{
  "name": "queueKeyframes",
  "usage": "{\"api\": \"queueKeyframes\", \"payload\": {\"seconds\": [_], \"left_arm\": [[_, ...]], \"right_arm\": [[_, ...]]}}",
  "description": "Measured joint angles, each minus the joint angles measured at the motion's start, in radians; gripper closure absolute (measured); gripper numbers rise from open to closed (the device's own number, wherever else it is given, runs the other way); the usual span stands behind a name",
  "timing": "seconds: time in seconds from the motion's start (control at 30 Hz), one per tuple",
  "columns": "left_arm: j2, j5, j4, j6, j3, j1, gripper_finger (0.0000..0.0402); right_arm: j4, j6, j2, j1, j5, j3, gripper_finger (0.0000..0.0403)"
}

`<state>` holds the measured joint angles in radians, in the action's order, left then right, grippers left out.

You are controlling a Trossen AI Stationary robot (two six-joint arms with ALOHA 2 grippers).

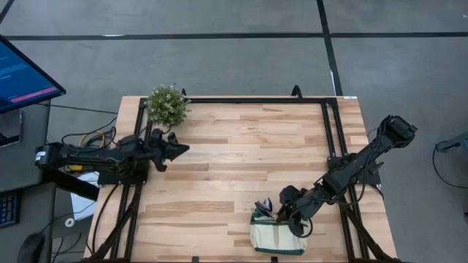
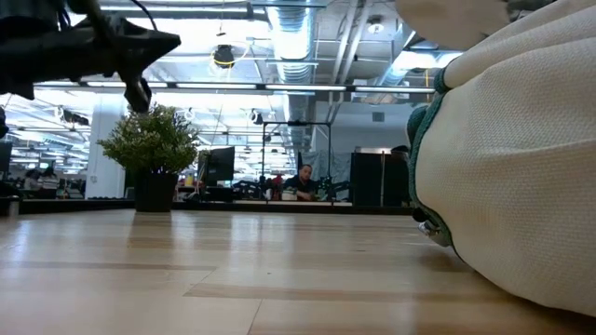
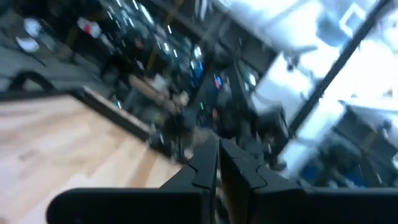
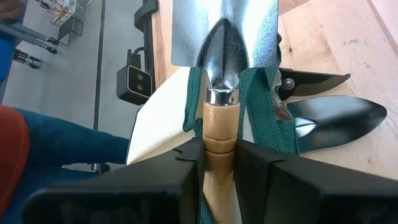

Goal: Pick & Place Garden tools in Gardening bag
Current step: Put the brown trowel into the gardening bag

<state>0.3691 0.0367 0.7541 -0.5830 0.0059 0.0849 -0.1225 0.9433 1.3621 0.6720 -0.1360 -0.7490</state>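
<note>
Right pincer (image 4: 219,163) gripping trowel (image 4: 221,134), apparently over bag (image 1: 276,234)

One gardening bag (image 1: 276,237), one potted plant (image 1: 167,104), two trowels (image 4: 225,37), one shears (image 4: 311,79).

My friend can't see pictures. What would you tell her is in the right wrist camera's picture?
The right gripper is shut on the wooden handle of a trowel, holding it over the beige gardening bag with green straps. Another trowel and pruning shears stick out of the bag beside it.
</note>
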Motion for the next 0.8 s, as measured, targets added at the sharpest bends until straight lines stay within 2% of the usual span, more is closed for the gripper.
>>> {"api": "queueKeyframes", "payload": {"seconds": [0.07,0.17,0.2,0.27,0.4,0.6,0.8], "left_arm": [[0.000,-0.070,0.045,-0.027,0.000,0.000,0.0384],[0.015,-0.268,0.053,-0.121,0.000,0.000,0.0384],[0.032,-0.304,0.053,-0.150,0.000,0.001,0.0384],[0.089,-0.315,0.040,-0.203,0.005,0.001,0.0384],[0.282,-0.242,0.028,-0.321,0.053,0.000,0.0381],[0.648,-0.141,0.025,-0.395,0.237,0.005,0.0349],[1.019,0.181,0.013,-0.468,0.463,0.076,0.0318]], "right_arm": [[0.002,0.000,0.000,0.000,0.000,0.000,0.0351],[0.006,0.000,0.000,0.003,0.000,0.000,0.0351],[0.007,0.000,0.000,0.006,0.000,0.000,0.0351],[0.009,0.000,0.000,0.008,0.000,0.000,0.0351],[0.015,0.000,0.000,0.008,0.000,0.000,0.0351],[0.022,-0.018,0.000,0.008,0.000,0.000,0.0351],[0.035,-0.037,0.000,0.008,0.000,0.000,0.0351]]}}
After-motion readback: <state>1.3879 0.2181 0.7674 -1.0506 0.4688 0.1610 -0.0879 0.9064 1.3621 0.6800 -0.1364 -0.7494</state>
